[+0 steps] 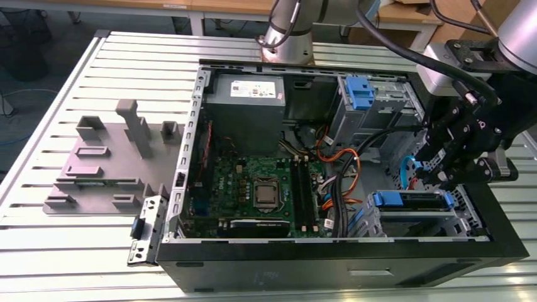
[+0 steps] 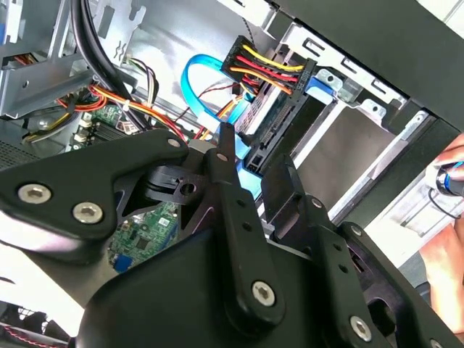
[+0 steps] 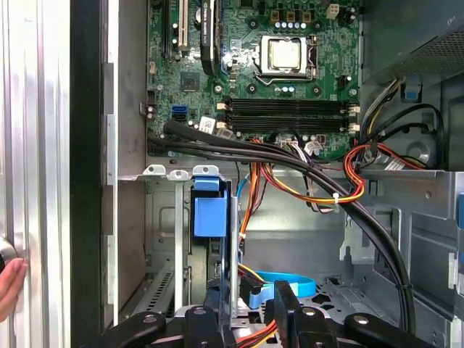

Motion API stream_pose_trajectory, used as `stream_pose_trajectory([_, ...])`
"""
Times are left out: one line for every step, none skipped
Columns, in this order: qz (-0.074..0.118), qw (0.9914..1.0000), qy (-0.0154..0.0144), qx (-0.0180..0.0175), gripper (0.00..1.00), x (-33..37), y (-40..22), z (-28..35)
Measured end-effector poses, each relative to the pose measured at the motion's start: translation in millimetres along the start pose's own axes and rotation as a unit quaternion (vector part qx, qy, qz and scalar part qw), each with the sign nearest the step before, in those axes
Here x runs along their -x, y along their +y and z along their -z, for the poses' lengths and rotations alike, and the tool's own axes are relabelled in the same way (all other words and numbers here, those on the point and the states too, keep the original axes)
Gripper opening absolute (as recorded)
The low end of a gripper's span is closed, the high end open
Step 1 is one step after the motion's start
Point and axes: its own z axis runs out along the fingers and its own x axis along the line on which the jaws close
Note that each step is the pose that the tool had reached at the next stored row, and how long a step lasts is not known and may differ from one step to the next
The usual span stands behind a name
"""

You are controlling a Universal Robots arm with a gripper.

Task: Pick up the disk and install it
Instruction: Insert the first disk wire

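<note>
The disk (image 1: 413, 200) lies inside the computer case (image 1: 336, 267) at four o'clock in the exterior view, with the gripper (image 1: 444, 177) just above at three, jaws narrowly parted, any contact hidden by its own body.

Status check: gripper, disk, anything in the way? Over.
Gripper down at the drive bay, grasp unconfirmed. Disk in the bay, directly under it. Wired connector and blue cable crowd the disk's end; a hand rests outside the case wall.

arm (image 1: 290, 28): bent over | gripper (image 2: 254, 154): pointing down | fingers (image 2: 233, 190): apart
</note>
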Motion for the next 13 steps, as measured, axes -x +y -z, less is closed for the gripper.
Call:
stream_pose_trajectory([0.000,1.00000,0.0000,0.0000,0.42,0.0,0.0,0.0])
stream_pose_trajectory([0.000,1.00000,0.0001,0.0000,0.42,0.0,0.0,-0.1])
stream_pose_trajectory([0.000,1.00000,0.0004,0.0000,0.42,0.1,-0.1,-0.3])
stream_pose_trajectory([0.000,1.00000,0.0012,-0.0001,0.42,0.1,-0.5,-0.6])
stream_pose_trajectory([0.000,1.00000,0.0028,-0.0001,0.42,0.0,-0.9,-0.9])
stream_pose_trajectory([0.000,0.99999,0.0047,-0.0001,0.42,0.0,-1.1,-1.4])
stream_pose_trajectory([0.000,0.99998,0.0065,-0.0001,0.42,0.0,-1.3,-1.9])
stream_pose_trajectory([0.000,0.99996,0.0085,-0.0002,0.42,-0.1,-1.4,-2.2])
stream_pose_trajectory([0.000,0.99994,0.0108,-0.0002,0.42,-0.1,-1.4,-2.6])
stream_pose_trajectory([0.000,0.99992,0.0128,-0.0003,0.42,-0.1,-1.4,-3.3])
stream_pose_trajectory([0.000,0.99989,0.0150,-0.0003,0.42,-0.1,-1.4,-3.9])
stream_pose_trajectory([0.000,0.99985,0.0172,-0.0004,0.42,-0.1,-1.4,-4.6])
stream_pose_trajectory([0.000,0.99982,0.0191,-0.0004,0.42,-0.1,-1.4,-5.4])
